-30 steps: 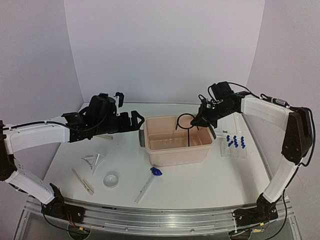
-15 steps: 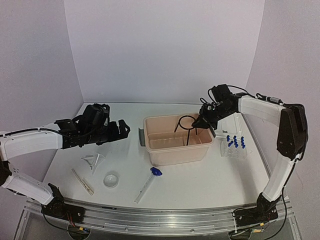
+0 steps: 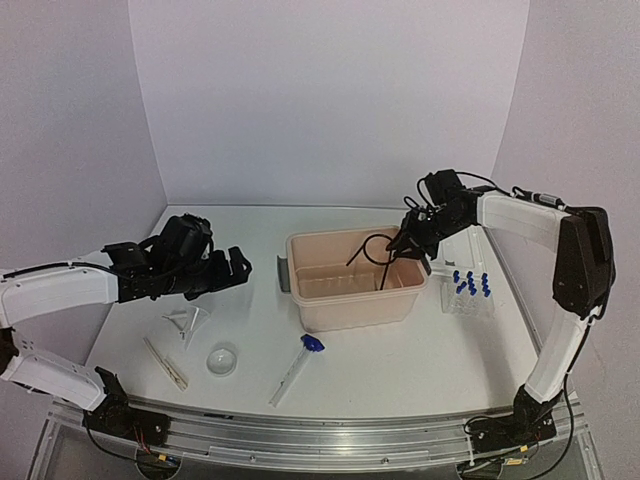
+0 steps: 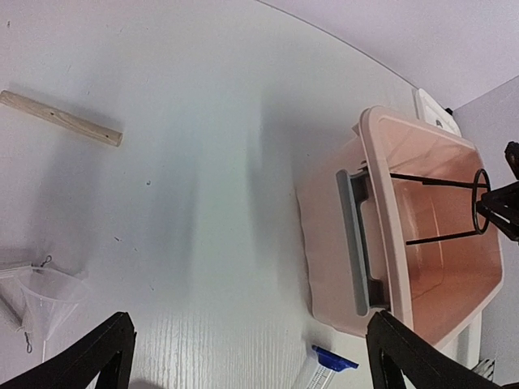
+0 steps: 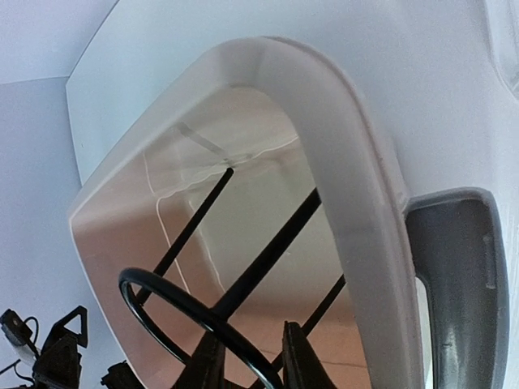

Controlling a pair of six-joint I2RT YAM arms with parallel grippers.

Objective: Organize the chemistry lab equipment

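Right wrist view: the right gripper [image 5: 243, 369] is opening and letting go of the hoop of the black wire ring stand [image 5: 174, 304]. The stand's straight legs run away from the fingers, slanting down into the beige plastic tub [image 5: 357, 243]. Whether the feet touch the floor of the tub cannot be told. The stand's long axis is tilted as the right gripper releases it into the tub. The left gripper [image 3: 236, 266] hangs spread wide and empty, well left of the tub, near the clear plastic funnel [image 3: 188, 322].

Black wire ring stand [image 3: 378, 255] tilted in the tub [image 3: 355, 312]; blue-capped tubes [image 3: 470, 283] in clear rack [image 3: 466, 303]
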